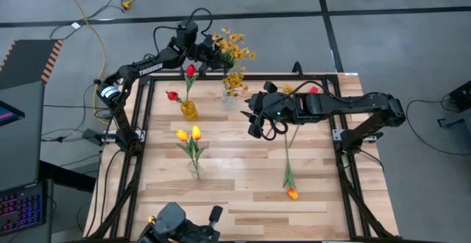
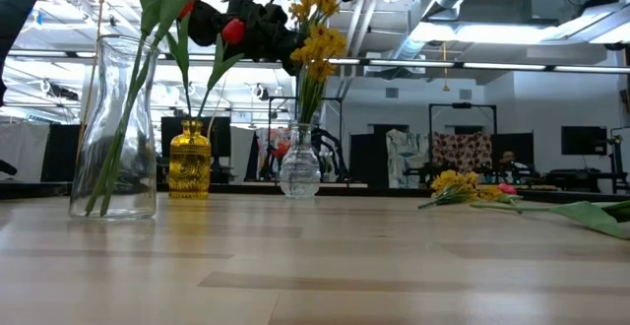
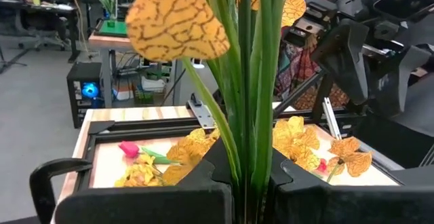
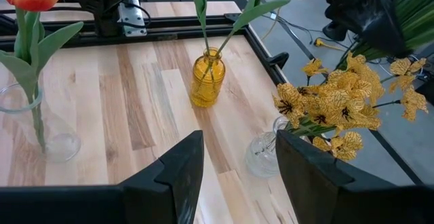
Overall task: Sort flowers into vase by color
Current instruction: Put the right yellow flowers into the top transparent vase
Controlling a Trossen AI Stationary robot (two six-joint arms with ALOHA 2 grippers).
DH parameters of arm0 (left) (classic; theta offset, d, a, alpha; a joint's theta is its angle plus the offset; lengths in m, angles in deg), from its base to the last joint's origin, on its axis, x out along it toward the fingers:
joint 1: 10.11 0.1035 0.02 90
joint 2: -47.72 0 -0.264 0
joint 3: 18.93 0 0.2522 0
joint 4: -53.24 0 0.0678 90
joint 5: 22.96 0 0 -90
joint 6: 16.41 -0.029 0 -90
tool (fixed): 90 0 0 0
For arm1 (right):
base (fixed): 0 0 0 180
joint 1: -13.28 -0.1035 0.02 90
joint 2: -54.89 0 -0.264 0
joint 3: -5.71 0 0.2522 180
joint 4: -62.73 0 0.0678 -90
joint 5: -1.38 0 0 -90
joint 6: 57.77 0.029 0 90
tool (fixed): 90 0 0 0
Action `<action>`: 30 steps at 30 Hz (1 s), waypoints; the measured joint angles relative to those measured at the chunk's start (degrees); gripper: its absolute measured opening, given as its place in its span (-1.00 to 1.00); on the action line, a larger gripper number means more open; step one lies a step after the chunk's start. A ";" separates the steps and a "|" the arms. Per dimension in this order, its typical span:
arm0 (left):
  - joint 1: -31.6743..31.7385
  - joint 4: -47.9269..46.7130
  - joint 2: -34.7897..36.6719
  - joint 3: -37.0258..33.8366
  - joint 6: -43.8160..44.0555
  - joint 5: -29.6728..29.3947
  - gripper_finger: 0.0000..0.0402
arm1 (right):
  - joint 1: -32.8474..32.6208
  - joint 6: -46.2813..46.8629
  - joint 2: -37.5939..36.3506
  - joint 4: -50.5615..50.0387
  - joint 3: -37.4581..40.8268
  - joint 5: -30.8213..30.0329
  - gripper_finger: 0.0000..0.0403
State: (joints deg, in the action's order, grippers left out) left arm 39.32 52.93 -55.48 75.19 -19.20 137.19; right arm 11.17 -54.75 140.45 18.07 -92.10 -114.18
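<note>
Nearest the low camera: tall clear vase (image 2: 115,128) on the near left of the wooden table (image 1: 243,191), holding two yellow-orange tulips (image 1: 189,134), stems leaning inside the glass.

Behind it, amber vase (image 1: 189,110) with one red tulip (image 1: 190,71) standing in it. A second red tulip (image 1: 173,96) shows just left of that vase; can't tell if it is in the vase or lying on the table.

Small clear vase (image 1: 231,97) at far centre, already holding a mustard-yellow spray (image 1: 235,80).

Left gripper (image 1: 209,51) is raised at the far edge of the table, above and just behind the small clear vase. Fingers (image 3: 163,203) closed tight on the green stems of another mustard-yellow bunch (image 1: 232,48); stems run straight up between the two pads, blossoms spread above them, and the bunch hangs clear of the vase.

Right gripper (image 1: 255,119) is at table centre, just right of the small clear vase, pointing left. Fingers (image 4: 178,166) are about half open, nothing between them.

Loose on the table: a long-stemmed orange tulip (image 1: 292,193) on the near right, stem running far toward the right arm; a small yellow spray (image 1: 287,90) and a red bloom (image 1: 314,90) lie at the far right by the right arm.
</note>
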 joint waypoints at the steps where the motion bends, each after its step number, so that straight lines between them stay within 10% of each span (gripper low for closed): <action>1: -0.06 -0.02 0.00 0.00 -0.01 -0.01 -1.00 | 0.00 0.00 0.00 0.00 0.00 0.00 0.05; 30: -0.11 -4.64 0.00 0.00 -4.50 0.59 -1.00 | -0.06 0.01 0.00 0.02 0.00 0.01 0.05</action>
State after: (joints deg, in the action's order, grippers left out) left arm 39.21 48.29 -55.48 75.19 -23.70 137.78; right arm 11.11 -54.74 140.45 18.09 -92.10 -114.17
